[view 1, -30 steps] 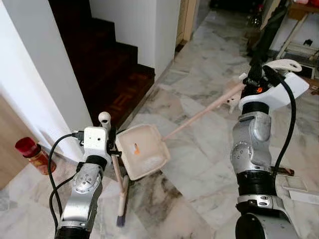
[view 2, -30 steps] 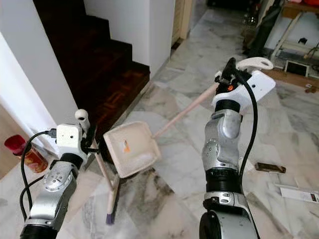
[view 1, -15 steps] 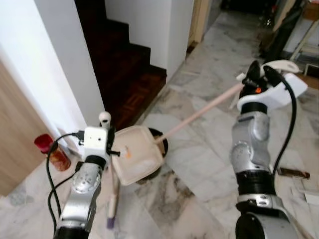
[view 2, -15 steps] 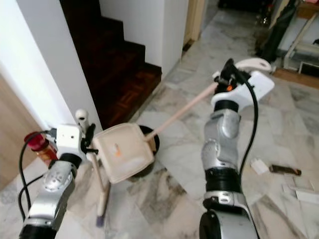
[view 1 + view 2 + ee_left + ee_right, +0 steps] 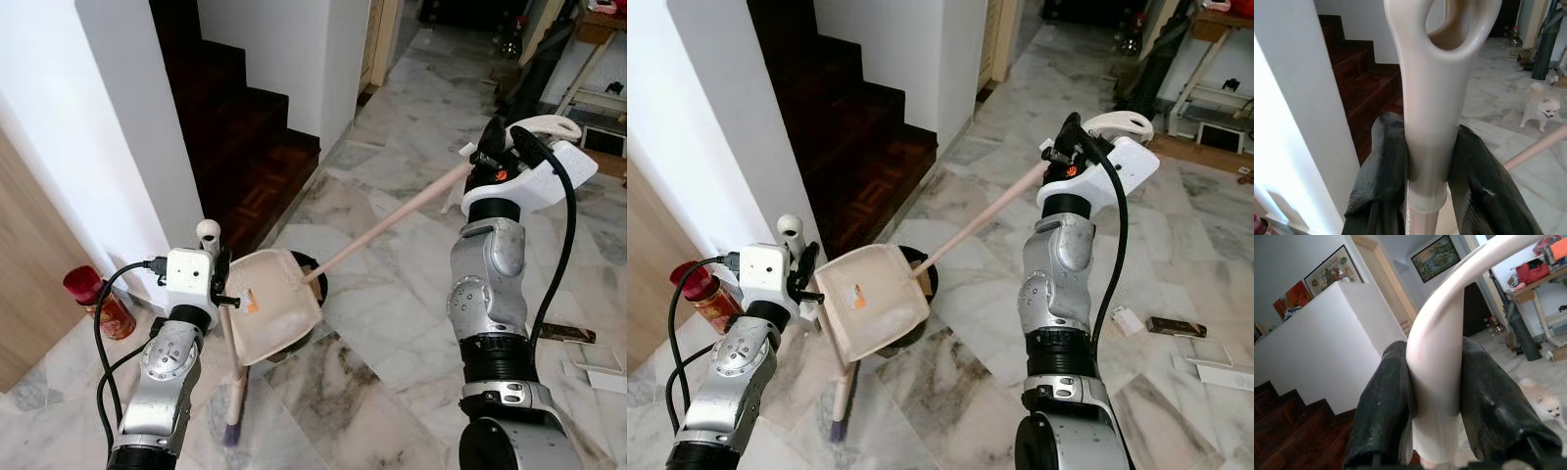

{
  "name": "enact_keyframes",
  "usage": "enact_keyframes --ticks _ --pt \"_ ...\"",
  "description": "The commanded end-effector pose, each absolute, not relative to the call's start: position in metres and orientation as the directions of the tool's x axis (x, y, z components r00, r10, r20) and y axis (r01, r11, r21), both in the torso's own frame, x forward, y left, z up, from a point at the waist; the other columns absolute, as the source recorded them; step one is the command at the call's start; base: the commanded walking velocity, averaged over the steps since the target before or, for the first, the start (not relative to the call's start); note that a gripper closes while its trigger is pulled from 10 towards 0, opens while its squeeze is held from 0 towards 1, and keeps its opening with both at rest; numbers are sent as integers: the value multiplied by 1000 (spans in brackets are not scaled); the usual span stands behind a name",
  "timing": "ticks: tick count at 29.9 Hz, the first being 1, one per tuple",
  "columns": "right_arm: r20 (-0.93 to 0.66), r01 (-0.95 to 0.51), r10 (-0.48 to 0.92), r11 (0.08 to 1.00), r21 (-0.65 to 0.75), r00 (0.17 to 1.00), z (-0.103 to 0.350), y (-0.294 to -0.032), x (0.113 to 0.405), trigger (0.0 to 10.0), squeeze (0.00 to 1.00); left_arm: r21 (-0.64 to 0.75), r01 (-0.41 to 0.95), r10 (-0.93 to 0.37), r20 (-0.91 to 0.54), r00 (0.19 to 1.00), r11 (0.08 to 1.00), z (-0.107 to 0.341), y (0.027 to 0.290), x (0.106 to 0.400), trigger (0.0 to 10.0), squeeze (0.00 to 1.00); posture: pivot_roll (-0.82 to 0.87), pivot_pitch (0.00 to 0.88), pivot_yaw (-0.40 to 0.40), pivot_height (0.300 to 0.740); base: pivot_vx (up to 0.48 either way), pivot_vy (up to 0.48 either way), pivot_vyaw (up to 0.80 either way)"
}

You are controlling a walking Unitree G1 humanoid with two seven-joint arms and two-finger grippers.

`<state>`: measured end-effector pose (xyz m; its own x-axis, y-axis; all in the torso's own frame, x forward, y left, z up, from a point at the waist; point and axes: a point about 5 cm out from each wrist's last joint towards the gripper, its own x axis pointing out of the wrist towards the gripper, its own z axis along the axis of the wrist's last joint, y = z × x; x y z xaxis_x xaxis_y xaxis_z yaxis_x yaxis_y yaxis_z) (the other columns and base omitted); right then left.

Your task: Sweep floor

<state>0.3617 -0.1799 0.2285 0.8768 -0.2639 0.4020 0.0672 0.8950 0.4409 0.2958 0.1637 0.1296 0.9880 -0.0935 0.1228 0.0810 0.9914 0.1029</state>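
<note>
Marble floor point(image 5: 392, 323), dark stairs point(image 5: 235, 127) | red jar point(image 5: 98, 302) by wall | left hand point(image 5: 1430, 166) pinching broom point(image 5: 235, 372) | right hand point(image 5: 1435, 396) pinching dustpan point(image 5: 277, 304)

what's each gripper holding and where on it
Left gripper clamps the broom near its looped handle top; right gripper clamps the dustpan by its long handle's curved end.

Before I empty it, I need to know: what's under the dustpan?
Under the dustpan a dark round thing sits on the marble floor, mostly covered; it can't be identified.

Cream dustpan point(image 5: 277, 305) tilted, raised; pale broom point(image 5: 392, 221) slanting to floor
</note>
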Motion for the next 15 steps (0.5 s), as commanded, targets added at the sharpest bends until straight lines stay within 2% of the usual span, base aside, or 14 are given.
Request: enact_keyframes --ticks 1,15 --pt "443 49 -281 883 466 851 242 -182 361 10000 0 122 75 -96 174 980 990 142 164 297 10000 0 67 50 -16 740 0 0 0" --pt "446 41 -270 888 458 853 244 -180 362 10000 0 131 56 -77 163 984 990 140 168 297 10000 0 67 52 -19 740 393 0 0"
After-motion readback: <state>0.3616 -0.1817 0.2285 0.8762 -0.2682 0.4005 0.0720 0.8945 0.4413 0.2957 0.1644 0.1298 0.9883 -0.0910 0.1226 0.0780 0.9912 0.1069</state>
